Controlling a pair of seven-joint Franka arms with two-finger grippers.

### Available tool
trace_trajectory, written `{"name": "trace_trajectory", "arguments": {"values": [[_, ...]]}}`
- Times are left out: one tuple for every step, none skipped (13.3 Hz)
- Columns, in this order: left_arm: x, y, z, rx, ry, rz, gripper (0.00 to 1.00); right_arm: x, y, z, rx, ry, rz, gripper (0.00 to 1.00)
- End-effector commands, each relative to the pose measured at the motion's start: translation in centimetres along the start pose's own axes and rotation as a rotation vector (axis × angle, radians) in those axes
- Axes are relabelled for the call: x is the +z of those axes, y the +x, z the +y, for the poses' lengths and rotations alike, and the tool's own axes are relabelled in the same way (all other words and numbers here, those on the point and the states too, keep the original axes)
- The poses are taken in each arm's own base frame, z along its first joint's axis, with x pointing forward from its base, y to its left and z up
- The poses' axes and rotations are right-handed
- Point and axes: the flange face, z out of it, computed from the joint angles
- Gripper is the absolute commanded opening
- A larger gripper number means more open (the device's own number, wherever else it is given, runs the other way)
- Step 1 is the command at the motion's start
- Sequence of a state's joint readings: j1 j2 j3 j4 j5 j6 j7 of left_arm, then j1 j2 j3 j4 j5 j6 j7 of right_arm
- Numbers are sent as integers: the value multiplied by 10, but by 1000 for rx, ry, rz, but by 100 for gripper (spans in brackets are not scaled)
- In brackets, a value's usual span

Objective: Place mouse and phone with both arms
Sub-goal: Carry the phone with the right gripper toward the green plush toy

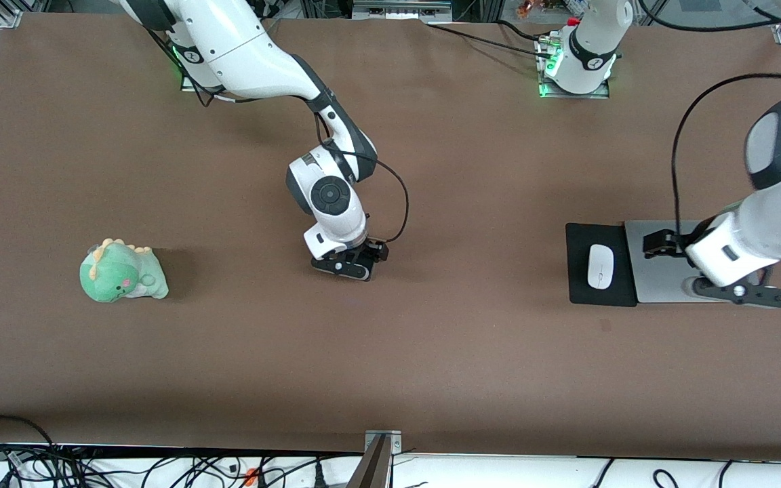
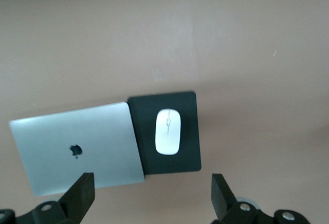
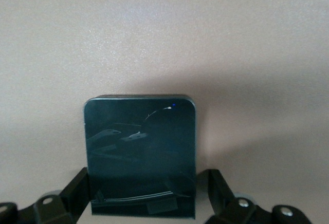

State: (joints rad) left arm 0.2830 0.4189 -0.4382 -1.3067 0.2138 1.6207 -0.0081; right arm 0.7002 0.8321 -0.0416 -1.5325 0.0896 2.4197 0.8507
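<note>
The white mouse (image 1: 600, 266) lies on a black mat (image 1: 584, 285) toward the left arm's end of the table; it also shows in the left wrist view (image 2: 167, 131). My left gripper (image 1: 743, 293) is open and empty (image 2: 152, 183), up over the silver laptop's edge beside the mat. The black phone (image 3: 141, 152) lies flat on the table at the middle. My right gripper (image 1: 350, 266) is low over it and hides it in the front view. Its open fingers (image 3: 146, 183) straddle the phone's end, with a small gap at one finger (image 3: 218, 183).
A closed silver laptop (image 1: 658, 261) lies against the mat (image 2: 77, 149). A green plush dinosaur (image 1: 123, 272) sits toward the right arm's end of the table. Cables hang along the table's edge nearest the front camera.
</note>
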Motion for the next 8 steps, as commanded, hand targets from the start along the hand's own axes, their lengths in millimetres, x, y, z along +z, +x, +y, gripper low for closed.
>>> {"name": "trace_trajectory", "arguments": {"values": [[-44, -1, -4, 5, -18, 64, 100, 0, 3, 0, -36, -8, 17, 73], [-47, -2, -4, 2, -18, 69, 100, -4, 8, 4, -51, -11, 15, 63], [-47, -3, -3, 2, -11, 58, 100, -7, 13, 8, -76, -18, 10, 57], [-46, -4, -2, 1, -16, 49, 100, -17, 20, 14, -87, -29, -3, 54], [-46, -4, -2, -3, -16, 47, 100, -28, 28, 21, -105, -38, -14, 54], [-46, -4, 0, 0, -15, 48, 100, -39, 39, 33, -127, -53, -32, 54], [-46, -4, 3, 5, -15, 48, 100, -56, 55, 49, -152, -59, -51, 54], [-46, -4, 4, 6, -15, 48, 100, -68, 71, 66, -182, -64, -70, 54]]}}
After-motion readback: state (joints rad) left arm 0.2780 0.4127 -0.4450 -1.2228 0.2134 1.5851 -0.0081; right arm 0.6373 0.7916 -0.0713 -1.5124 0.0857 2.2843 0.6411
